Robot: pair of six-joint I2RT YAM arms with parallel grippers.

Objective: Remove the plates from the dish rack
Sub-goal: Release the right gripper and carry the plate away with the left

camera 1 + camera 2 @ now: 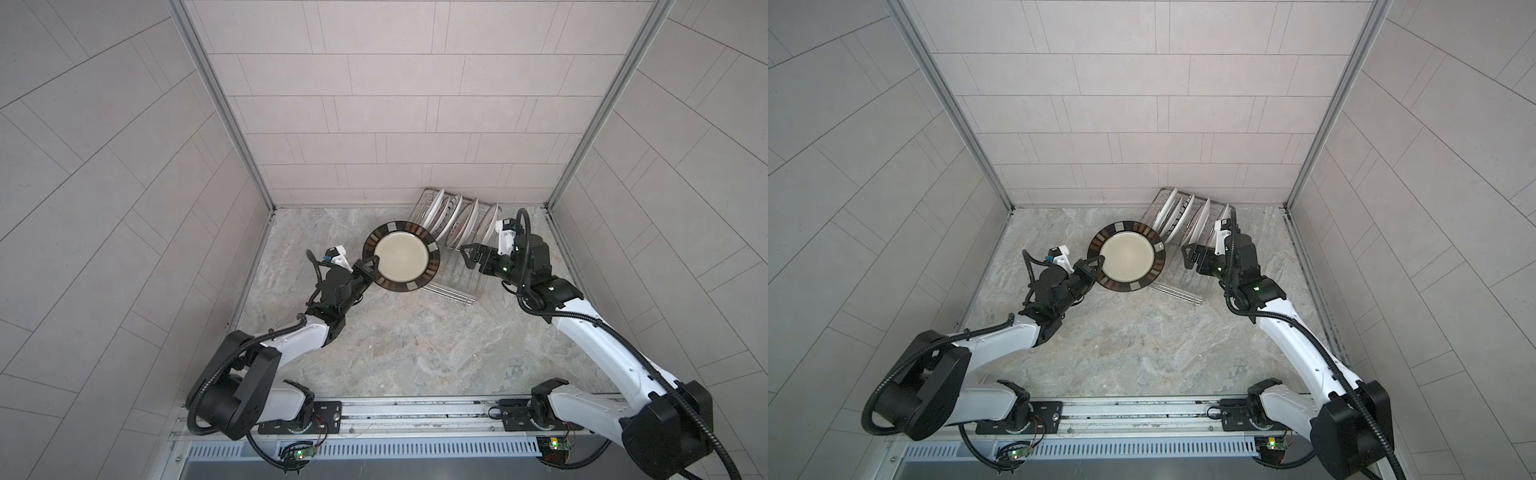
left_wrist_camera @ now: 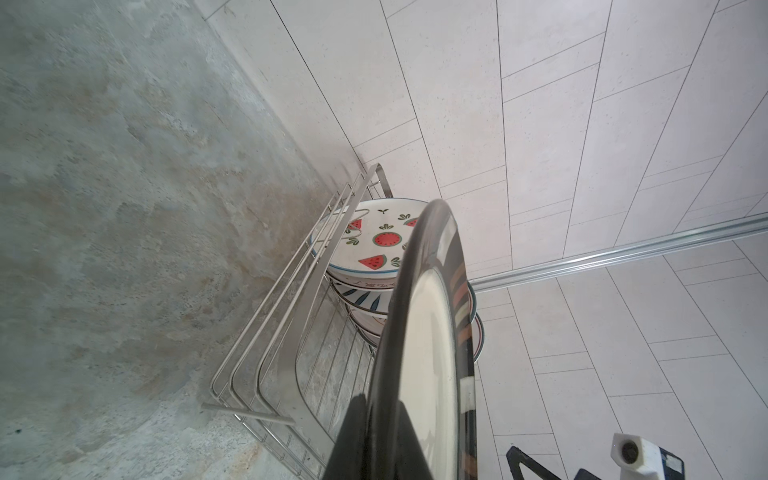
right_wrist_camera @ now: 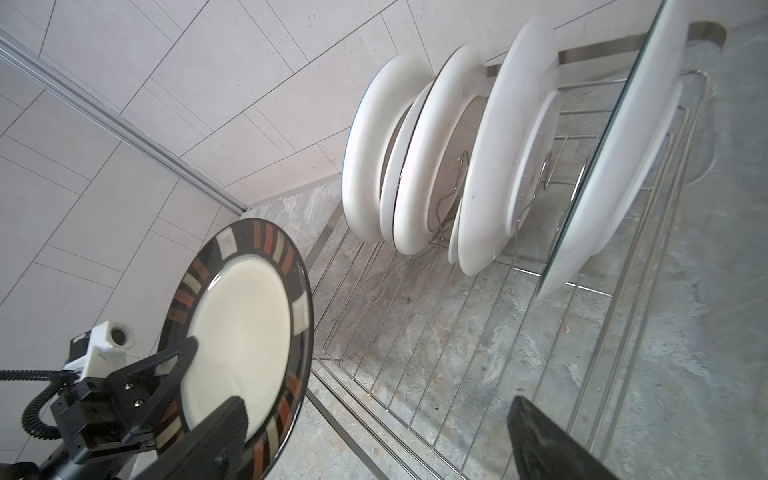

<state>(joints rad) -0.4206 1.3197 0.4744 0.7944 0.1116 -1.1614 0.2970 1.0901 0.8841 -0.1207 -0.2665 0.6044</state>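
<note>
Plates first: the dark-rimmed plate [image 1: 401,257] is out of the dish rack [image 1: 457,286], tipped up in the air just beside the rack's near left corner and overlapping it in both top views. Left fingers [image 3: 189,349] are clenched on its rim; the one under the plate is hidden from above. Right fingers [image 3: 540,440] are spread wide and empty over the rack's bare wires, their tips showing at the bottom of the right wrist view. Four white plates [image 3: 490,166] stand on edge at the rack's far end on the desk [image 1: 395,353]. Only their plain backs show from the right wrist. From the left wrist the held plate hides most of them, and only a watermelon plate [image 2: 374,245] reads clearly.
</note>
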